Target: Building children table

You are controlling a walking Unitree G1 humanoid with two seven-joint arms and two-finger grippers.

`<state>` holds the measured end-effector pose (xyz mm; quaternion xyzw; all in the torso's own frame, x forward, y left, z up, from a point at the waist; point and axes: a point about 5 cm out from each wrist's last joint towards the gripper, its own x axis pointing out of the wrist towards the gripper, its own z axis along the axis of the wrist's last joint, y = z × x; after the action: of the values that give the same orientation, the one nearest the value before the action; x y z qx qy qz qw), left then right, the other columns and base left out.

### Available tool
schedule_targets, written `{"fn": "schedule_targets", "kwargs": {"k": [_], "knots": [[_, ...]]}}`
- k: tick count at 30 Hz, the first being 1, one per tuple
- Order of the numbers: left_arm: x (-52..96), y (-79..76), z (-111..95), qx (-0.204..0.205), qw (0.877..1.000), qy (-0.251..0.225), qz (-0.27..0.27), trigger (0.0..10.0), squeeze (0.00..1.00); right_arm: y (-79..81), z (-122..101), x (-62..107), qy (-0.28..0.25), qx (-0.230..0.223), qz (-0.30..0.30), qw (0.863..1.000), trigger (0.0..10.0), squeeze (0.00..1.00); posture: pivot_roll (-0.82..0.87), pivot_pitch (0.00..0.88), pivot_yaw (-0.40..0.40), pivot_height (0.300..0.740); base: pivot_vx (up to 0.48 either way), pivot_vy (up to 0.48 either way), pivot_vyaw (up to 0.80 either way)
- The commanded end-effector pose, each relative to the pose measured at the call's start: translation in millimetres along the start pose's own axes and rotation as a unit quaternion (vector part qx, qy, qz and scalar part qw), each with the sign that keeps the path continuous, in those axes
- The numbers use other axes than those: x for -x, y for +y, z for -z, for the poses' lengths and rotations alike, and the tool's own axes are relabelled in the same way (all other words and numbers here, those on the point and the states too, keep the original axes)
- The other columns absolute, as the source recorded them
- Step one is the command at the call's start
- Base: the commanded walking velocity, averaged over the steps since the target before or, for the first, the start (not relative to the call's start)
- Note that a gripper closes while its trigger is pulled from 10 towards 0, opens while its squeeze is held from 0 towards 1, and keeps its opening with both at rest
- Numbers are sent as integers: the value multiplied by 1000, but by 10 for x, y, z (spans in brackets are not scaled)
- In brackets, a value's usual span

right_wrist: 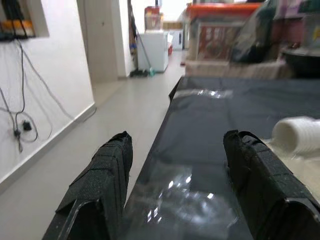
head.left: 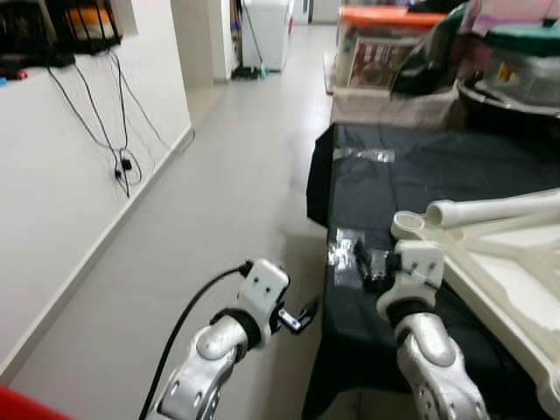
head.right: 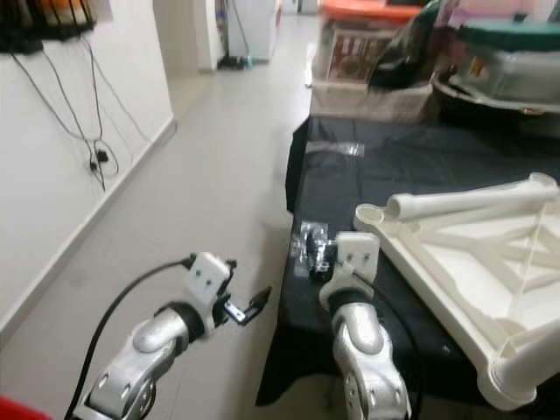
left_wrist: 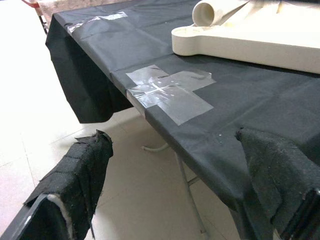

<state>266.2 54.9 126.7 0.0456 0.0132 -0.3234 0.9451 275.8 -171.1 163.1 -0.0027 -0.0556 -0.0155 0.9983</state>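
Cables (head.left: 118, 149) dangle down the white wall at far left, above a grey tiled floor (head.left: 219, 192) running back toward a doorway. Left tool (left_wrist: 165, 195) hangs over that floor just off the near left edge of the bench (head.left: 420, 175), its two black padded fingers (left_wrist: 82, 170) spread wide and gripping nothing. A black cloth drapes the bench, with a cross of clear tape (left_wrist: 167, 92) stuck on it near the edge and another strip (head.left: 363, 155) farther back. Right tool (right_wrist: 180, 180) is raised over the near left corner of the bench, above the clear tape, fingers (right_wrist: 260, 175) likewise parted and empty. White plastic children's table (head.right: 490, 254) lies upside down on the black cloth, to the right of the right tool and just beyond it, its rounded corner socket (head.left: 408, 225) close beside the wrist but not touched. One white tubular leg (head.left: 490, 208) lies across the upturned frame. Storage boxes with orange (head.left: 385, 39) and green (head.left: 525, 52) lids crowd the far end of the bench at right.
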Motion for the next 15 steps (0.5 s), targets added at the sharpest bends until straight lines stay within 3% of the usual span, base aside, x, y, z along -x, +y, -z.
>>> {"fn": "schedule_targets", "kwargs": {"k": [1,4,10,15], "knots": [[20,0,25,5,1000,9,0,10000,0,-20,45,-8,10,-4,1,1000,10000,0,33,0,-40,740,0,0,-788],[22,3,25,7,1000,10,-1,10000,0,-22,49,-12,11,-3,1,1000,10000,0,33,0,-40,740,0,0,-587],[35,15,27,5,1000,14,-1,10000,0,5,41,-10,7,0,0,1000,10000,0,61,0,-40,740,0,0,0],[52,29,42,0,1000,20,4,10000,0,19,36,-16,4,-6,3,1000,10000,0,89,0,-27,740,0,-403,0]]}}
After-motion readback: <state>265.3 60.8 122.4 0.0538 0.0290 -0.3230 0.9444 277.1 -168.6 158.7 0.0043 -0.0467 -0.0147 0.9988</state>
